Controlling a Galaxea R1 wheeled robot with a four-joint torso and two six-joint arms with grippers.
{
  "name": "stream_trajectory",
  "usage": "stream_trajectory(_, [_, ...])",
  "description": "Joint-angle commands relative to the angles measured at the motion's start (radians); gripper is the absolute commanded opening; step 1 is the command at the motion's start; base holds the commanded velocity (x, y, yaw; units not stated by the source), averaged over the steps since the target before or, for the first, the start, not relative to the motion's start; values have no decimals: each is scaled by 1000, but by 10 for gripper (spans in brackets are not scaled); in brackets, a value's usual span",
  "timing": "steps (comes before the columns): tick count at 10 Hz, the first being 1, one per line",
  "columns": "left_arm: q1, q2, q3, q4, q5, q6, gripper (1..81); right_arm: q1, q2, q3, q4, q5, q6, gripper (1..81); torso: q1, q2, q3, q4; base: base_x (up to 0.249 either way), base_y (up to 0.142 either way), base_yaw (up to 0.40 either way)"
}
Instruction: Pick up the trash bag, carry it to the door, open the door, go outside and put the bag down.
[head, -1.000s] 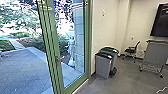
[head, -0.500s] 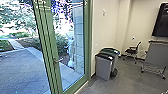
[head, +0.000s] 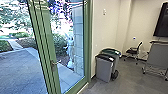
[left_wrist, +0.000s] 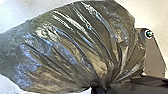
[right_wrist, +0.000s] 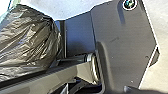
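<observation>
Here, bunched trash bag (left_wrist: 82, 50), green-framed glass door (head: 49, 45), paved yard (head: 20, 67) outside

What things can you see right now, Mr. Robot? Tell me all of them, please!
Trash bag: one, dark and shiny, near both wrist cameras
Door frame: green, around glass
Door handle: one, silvery, on the green frame
Bins: two, grey, one black lid, one green, by the wall
Chair: one, black, beyond the bins
Wheeled stand: one, grey, right side
Screen: one, black, above the stand
Plants: too many to count, green, outside
Paving: grey, outside
Floor: grey, inside
My wide plate: dark
My jointed bar: greyish, beside the plate
</observation>
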Motion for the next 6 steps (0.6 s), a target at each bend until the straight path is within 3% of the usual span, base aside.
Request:
stream_trajectory(1, [-56, 0, -1, 11, 47, 5, 10, 41, 10, 4, -9, -56, -4, 811, 0, 0, 0, 0, 152, 0, 0])
stream_trajectory(4, [-57, -2, -1, 11, 47, 5, 10, 42, 10, 4, -9, -56, -4, 811, 0, 0, 0, 0, 152, 0, 0])
stream_trajectory(6, [-57, -2, -1, 11, 47, 5, 10, 42, 12, 4, -9, -56, -4, 811, 0, 0, 0, 0, 152, 63, 0])
